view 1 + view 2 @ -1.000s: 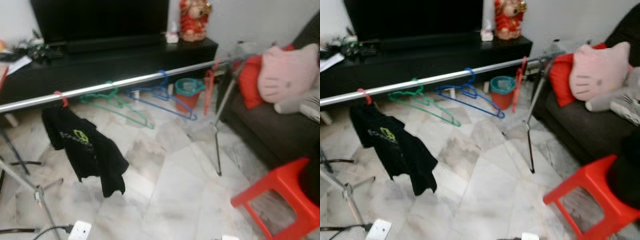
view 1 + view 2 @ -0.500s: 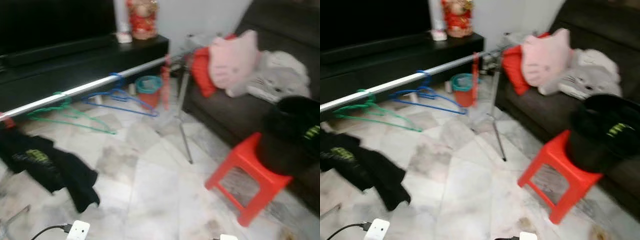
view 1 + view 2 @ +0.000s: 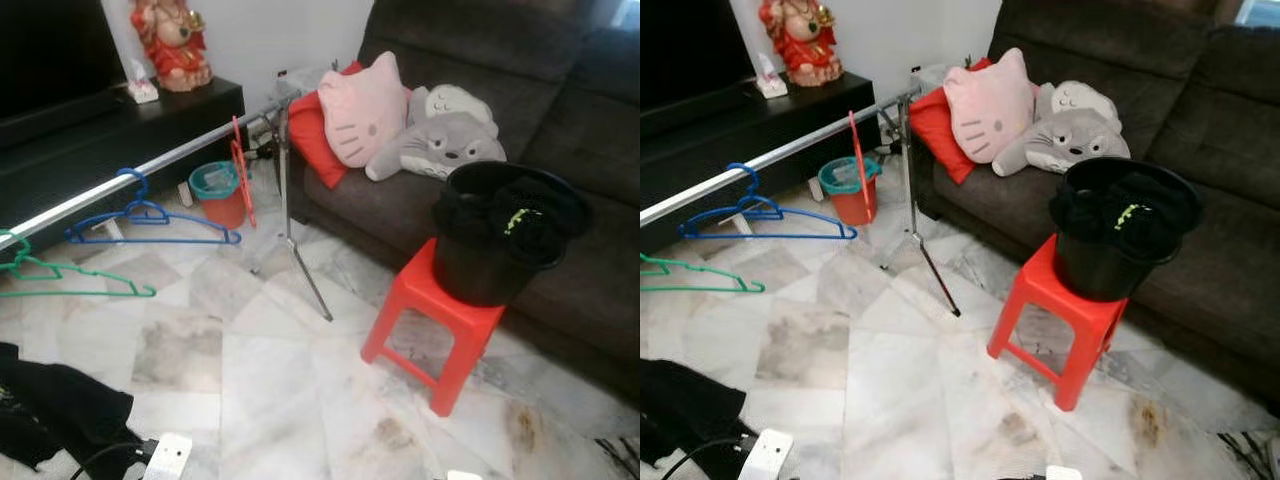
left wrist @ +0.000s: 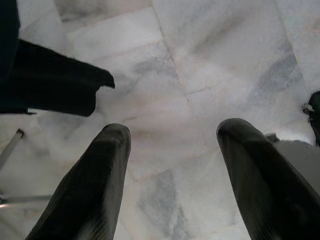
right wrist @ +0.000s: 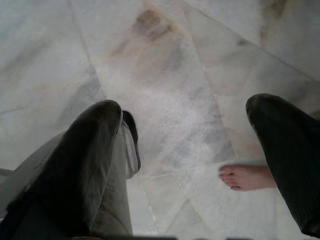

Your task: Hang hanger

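Note:
A silver rail [image 3: 170, 157] on a tripod stand [image 3: 300, 262] runs along the left. On it hang a blue hanger [image 3: 145, 218], a green hanger [image 3: 60, 282] and, near its end, a red hanger [image 3: 240, 172]. A black shirt [image 3: 55, 412] hangs low at the picture's left edge. A black bucket [image 3: 480, 272] holding dark clothes [image 3: 500, 205] stands on a red stool [image 3: 440, 322]. My left gripper [image 4: 175, 131] is open over bare marble floor, with black cloth [image 4: 55, 85] beyond its fingers. My right gripper [image 5: 185, 106] is open too, holding nothing.
A dark sofa [image 3: 560, 120] with a pink cat cushion [image 3: 365, 110] and a grey plush [image 3: 440, 140] lines the right. A teal and red bin [image 3: 215, 192] and a black TV bench [image 3: 120, 125] stand behind the rail. A power strip [image 3: 165, 455] lies near me. A person's bare foot [image 5: 245, 177] rests on the floor.
The camera has swung to the right: the rail and hangers slid to the picture's left, and the sofa, red stool and black bucket came fully into view.

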